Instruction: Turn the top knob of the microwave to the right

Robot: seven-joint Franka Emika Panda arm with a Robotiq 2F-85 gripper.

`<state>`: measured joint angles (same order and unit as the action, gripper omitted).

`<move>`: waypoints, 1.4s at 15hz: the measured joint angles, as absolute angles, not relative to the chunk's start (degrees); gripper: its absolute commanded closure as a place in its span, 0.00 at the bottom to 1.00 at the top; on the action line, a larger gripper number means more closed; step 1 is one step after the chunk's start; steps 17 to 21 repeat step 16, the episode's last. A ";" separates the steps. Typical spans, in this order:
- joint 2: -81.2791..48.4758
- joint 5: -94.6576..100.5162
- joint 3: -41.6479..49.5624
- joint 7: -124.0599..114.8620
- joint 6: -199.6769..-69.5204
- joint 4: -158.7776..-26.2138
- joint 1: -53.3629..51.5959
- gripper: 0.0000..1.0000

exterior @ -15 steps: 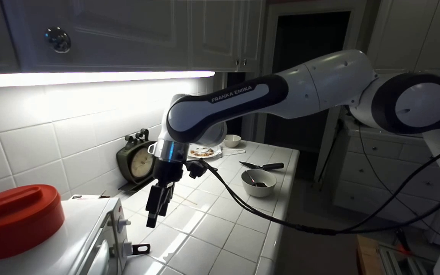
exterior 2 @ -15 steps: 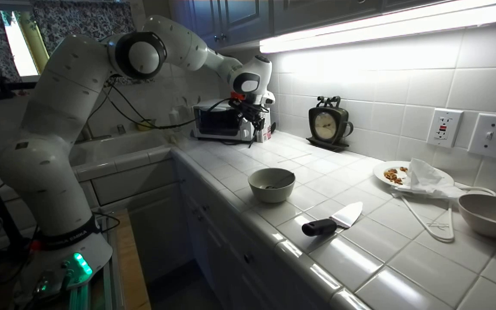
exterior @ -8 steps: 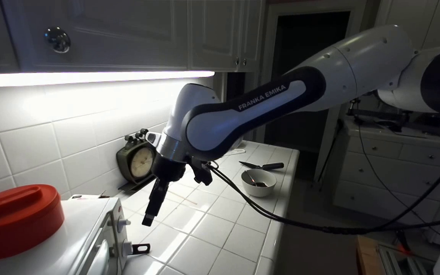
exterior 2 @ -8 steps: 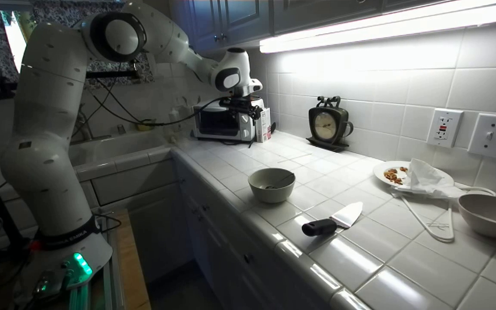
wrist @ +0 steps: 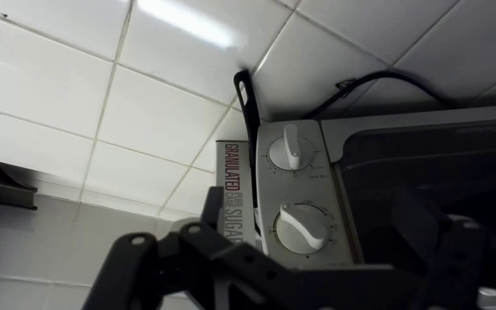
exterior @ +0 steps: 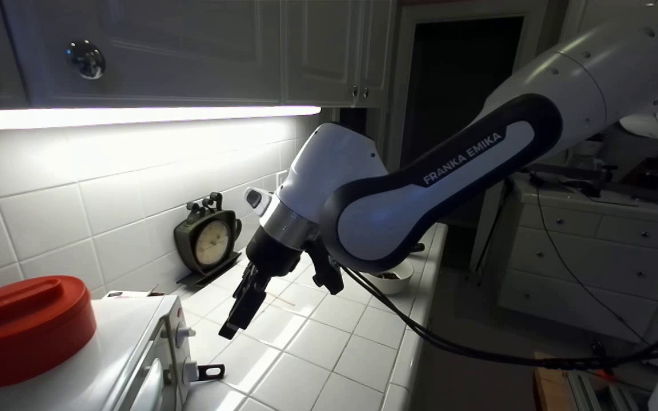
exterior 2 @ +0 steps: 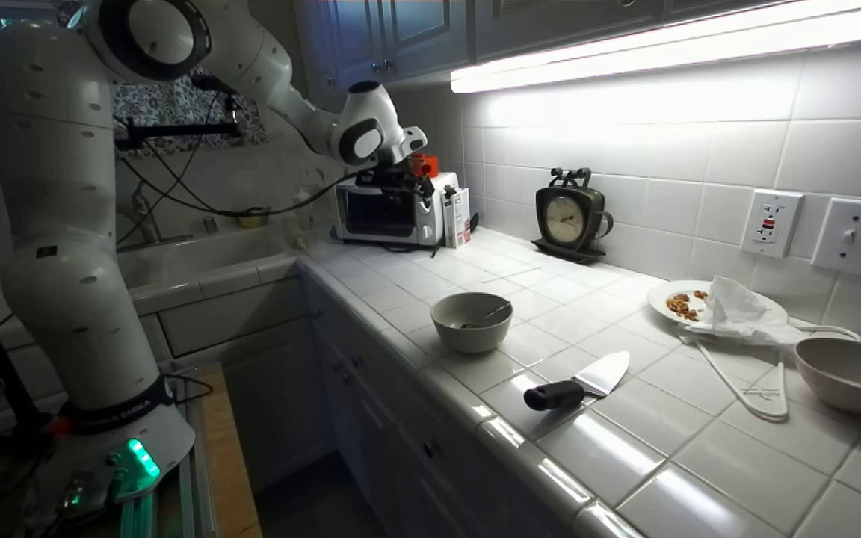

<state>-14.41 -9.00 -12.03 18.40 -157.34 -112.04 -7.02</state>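
The white microwave (exterior: pixel 117 319) stands at the lower left in an exterior view and at the counter's far end in an exterior view (exterior 2: pixel 389 213). Its top knob (exterior: pixel 183 335) sticks out of the grey front strip. The wrist picture stands upside down, so the top knob (wrist: pixel 302 228) is the lower one there, with a slanted raised ridge. The lower knob (wrist: pixel 291 147) shows above it. My gripper (exterior: pixel 229 331) is tilted toward the strip, apart from the knob. In the wrist view my gripper (wrist: pixel 317 217) is open and empty, its fingers to either side of the top knob.
A red pot (exterior: pixel 26 328) sits on the microwave. A sugar box (wrist: pixel 235 189) and a black handle (wrist: pixel 247 97) are beside it. A dial clock (exterior: pixel 209 242) stands by the wall. A bowl (exterior 2: pixel 471 321), a cake server (exterior 2: pixel 572 385) and a plate (exterior 2: pixel 666 295) lie farther along the counter.
The arm has drawn back from the wall side. The wrist has tilted toward the microwave's front but still points mostly down, and the gripper has turned. The microwave and knobs look unmoved.
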 measured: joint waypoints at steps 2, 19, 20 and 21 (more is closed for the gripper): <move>-11.12 -6.09 -11.02 13.31 -155.17 -113.94 -7.66 0.00; -1.61 -5.96 -10.34 4.41 -134.10 -112.18 -7.68 0.00; -1.61 -5.96 -10.34 4.41 -134.10 -112.18 -7.68 0.00; -1.61 -5.96 -10.34 4.41 -134.10 -112.18 -7.68 0.00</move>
